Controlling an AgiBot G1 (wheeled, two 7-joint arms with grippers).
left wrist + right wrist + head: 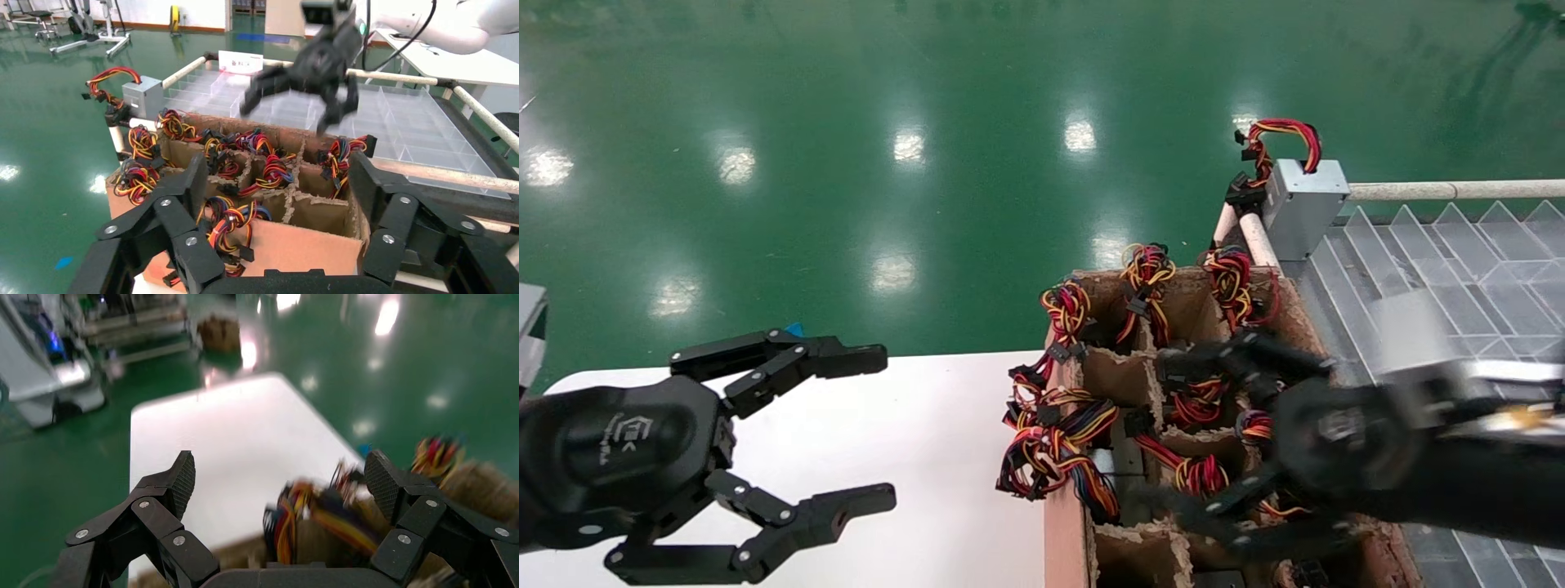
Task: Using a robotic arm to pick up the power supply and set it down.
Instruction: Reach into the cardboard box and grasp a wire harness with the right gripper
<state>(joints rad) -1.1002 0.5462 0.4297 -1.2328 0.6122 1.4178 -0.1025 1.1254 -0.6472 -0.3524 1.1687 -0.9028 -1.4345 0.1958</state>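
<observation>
Clerk: Entry one, tool?
Checker: Right black linkage-finger gripper [1164, 433], hanging over the brown cardboard divided crate [1065, 523]; fingers spread wide apart, holding nothing.

Clerk: Entry two, task item?
Checker: Narrow silver-grey metal power supply [1125, 465], upright in a crate cell on the crate's left side, below the right gripper. It is mostly buried under red, yellow and black wire bundles [1050, 449], so only a strip of metal shows.

Clerk: Second tool?
Checker: Left black linkage-finger gripper [883, 425], over the white table [944, 408] left of the crate; fingers apart, empty.

Clerk: Other stock?
Checker: Wider grey metal box [1299, 204] with an arching red-yellow cable loop, at the crate's far right corner. Clear plastic compartment tray [1459, 269] on the right. Glossy green floor [846, 122] beyond.
</observation>
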